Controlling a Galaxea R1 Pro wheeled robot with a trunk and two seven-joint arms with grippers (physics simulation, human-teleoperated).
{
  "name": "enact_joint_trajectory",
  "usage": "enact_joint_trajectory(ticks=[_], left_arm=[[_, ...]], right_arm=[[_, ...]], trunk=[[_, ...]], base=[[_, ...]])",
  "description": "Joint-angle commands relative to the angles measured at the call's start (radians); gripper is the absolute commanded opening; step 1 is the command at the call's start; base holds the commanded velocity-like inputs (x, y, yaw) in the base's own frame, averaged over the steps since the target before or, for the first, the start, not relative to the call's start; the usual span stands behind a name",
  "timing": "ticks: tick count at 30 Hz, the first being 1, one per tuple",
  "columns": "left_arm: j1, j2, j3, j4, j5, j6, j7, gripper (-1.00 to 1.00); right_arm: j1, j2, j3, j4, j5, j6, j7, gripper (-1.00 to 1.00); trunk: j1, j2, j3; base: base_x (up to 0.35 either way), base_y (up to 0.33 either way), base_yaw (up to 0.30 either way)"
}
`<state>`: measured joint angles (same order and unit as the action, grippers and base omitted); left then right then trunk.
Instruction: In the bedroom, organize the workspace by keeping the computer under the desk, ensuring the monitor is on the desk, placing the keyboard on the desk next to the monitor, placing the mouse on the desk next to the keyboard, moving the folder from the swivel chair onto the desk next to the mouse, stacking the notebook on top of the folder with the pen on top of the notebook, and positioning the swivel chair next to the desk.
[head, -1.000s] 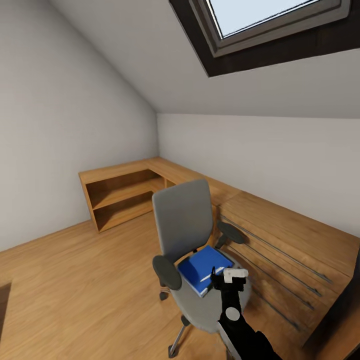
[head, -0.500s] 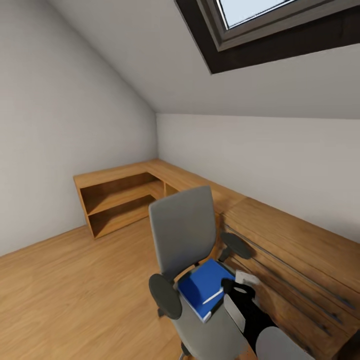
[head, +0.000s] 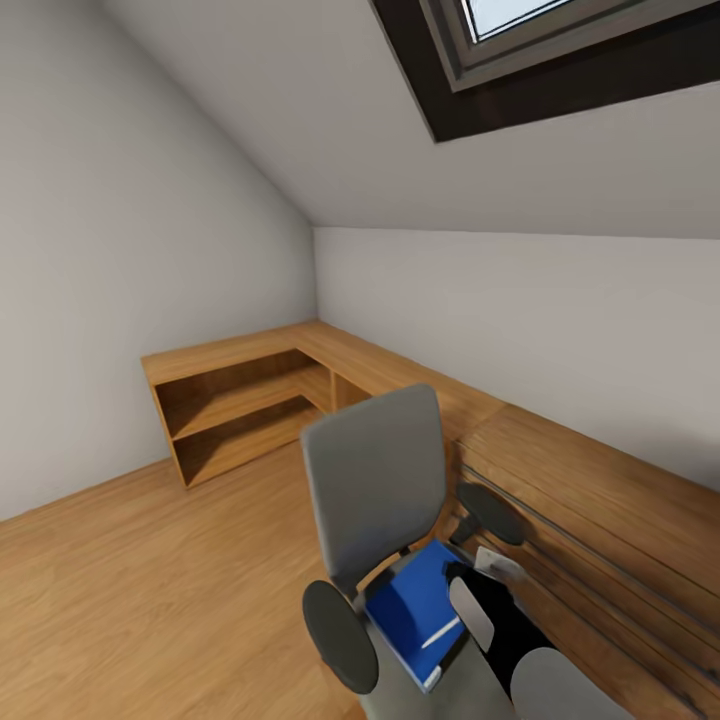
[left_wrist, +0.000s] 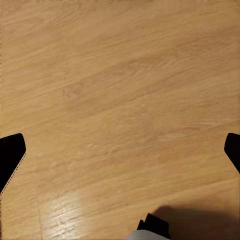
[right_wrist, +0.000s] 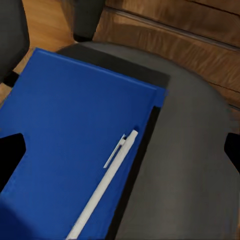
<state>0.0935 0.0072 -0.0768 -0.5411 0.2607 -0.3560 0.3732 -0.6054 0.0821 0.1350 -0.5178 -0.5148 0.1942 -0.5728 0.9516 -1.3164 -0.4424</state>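
The right gripper (right_wrist: 120, 150), jaws spread wide, hovers directly above the pen (right_wrist: 107, 182) lying on the blue folder (right_wrist: 65, 135) on the swivel chair (head: 375, 480) seat; the pen's long axis runs 1 to 7 o'clock.

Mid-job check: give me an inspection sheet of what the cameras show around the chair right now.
Surface: grey seat of the swivel chair, beside the low wooden cabinets.
Job's things: blue folder lies flat on the seat; white pen rests on the folder near its dark edge.
Clutter: nothing seen.
Grippers: right gripper hovers over the folder, jaws spread wide, holding nothing; left gripper points at bare wooden floor, jaws spread, holding nothing.
Cables: nothing seen.
Surroundings: grey walls, sloped ceiling with skylight, light wooden floor.
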Motion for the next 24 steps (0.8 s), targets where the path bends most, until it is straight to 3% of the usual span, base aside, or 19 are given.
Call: enact_joint_trajectory(ticks=[1,10,17,21,22,23,24], left_arm=[[0.000,0.001,-0.008,-0.001,0.006,-0.002,0.008,1.00],[0.000,0.002,-0.008,-0.005,0.006,-0.003,0.009,1.00],[0.000,0.001,-0.001,-0.051,0.007,-0.003,0.011,1.00],[0.000,-0.003,0.082,-0.143,0.027,-0.002,0.011,1.00],[0.000,-0.005,0.117,-0.166,0.043,-0.002,0.011,1.00],[0.000,-0.007,0.161,-0.188,0.081,-0.001,0.011,1.00],[0.000,-0.007,0.180,-0.199,0.113,0.000,0.011,1.00]], right_arm=[[-0.001,0.000,0.005,-0.004,-0.011,0.008,-0.010,1.00],[-0.001,0.001,0.005,-0.010,-0.071,0.013,-0.074,1.00],[-0.001,0.000,0.005,-0.011,-0.080,0.013,-0.093,1.00],[-0.001,-0.001,0.004,-0.011,-0.080,0.013,-0.096,1.00],[-0.001,-0.001,0.003,-0.011,-0.080,0.012,-0.099,1.00],[-0.001,-0.001,0.003,-0.011,-0.081,0.012,-0.113,1.00],[-0.001,-0.001,0.003,-0.011,-0.083,0.012,-0.126,1.00]], trunk=[[0.000,-0.001,-0.001],[0.000,-0.001,-0.001],[0.000,-0.001,-0.001],[0.000,-0.001,-0.001],[0.000,-0.001,-0.001],[0.000,-0.001,-0.001],[0.000,-0.001,-0.001]], base=[[0.201,0.227,0.000],[0.102,0.167,0.000],[0.007,0.016,0.000],[0.000,0.001,0.000],[0.000,0.000,0.000],[0.000,0.000,0.000],[0.000,0.000,0.000]])
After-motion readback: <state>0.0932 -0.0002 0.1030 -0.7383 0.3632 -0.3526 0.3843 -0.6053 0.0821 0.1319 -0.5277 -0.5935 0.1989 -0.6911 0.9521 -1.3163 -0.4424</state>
